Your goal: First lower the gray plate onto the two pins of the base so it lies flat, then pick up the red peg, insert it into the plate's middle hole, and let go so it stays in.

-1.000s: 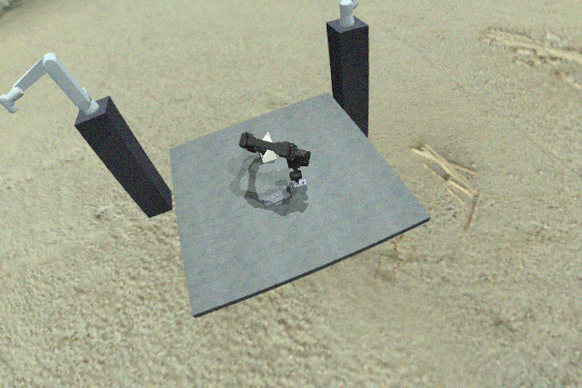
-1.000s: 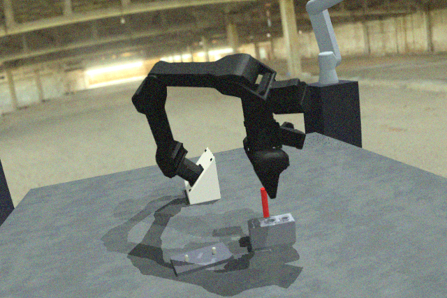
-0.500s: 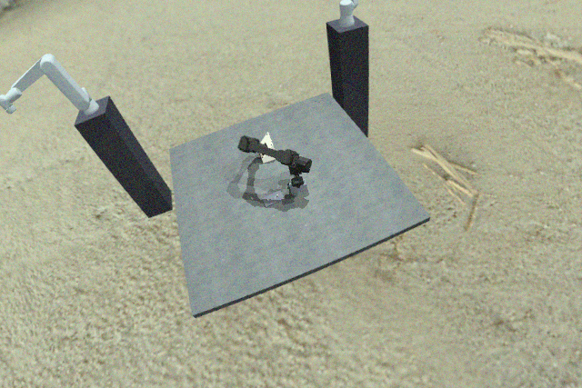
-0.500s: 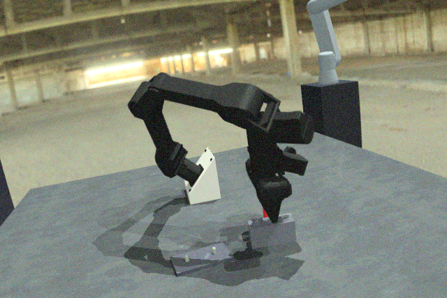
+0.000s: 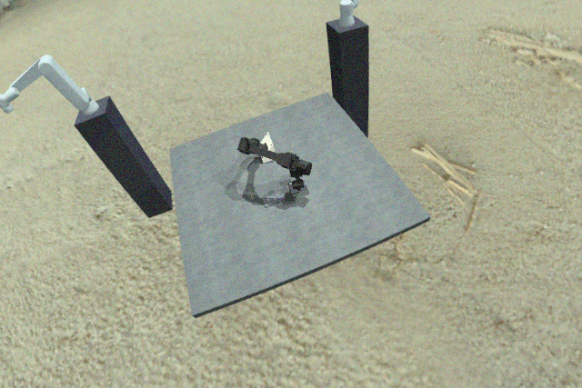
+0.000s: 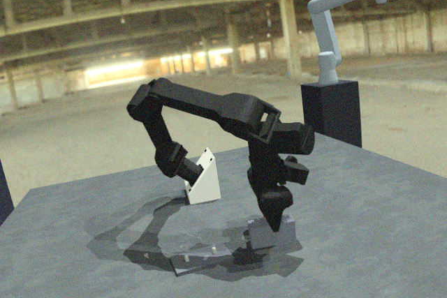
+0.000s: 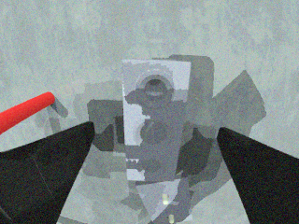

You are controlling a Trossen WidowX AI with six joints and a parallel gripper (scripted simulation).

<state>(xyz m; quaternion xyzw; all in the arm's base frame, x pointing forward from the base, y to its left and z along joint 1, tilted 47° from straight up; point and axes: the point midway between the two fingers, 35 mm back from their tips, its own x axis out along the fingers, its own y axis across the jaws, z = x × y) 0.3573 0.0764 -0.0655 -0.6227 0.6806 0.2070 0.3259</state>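
Observation:
The gray plate (image 6: 256, 239) (image 7: 133, 114) is a thick block with a row of round holes, standing on the table apart from the base. My gripper (image 6: 273, 223) (image 7: 157, 131) (image 5: 296, 185) is open and low over it, one finger on each side, nothing held. The flat base (image 6: 196, 259) (image 7: 153, 195) lies beside the block, its two pale pins pointing up and bare. The red peg (image 7: 28, 112) stands beyond the left finger in the wrist view; it is nearly all hidden behind the block and finger in the exterior view.
A white wedge mount (image 6: 209, 190) (image 5: 267, 143) holds the arm's root at the back of the table (image 5: 282, 252). Two pale arms on dark pillars (image 5: 123, 158) (image 5: 350, 69) stand outside the table's edges. The arm's shadow covers the base and part of the block.

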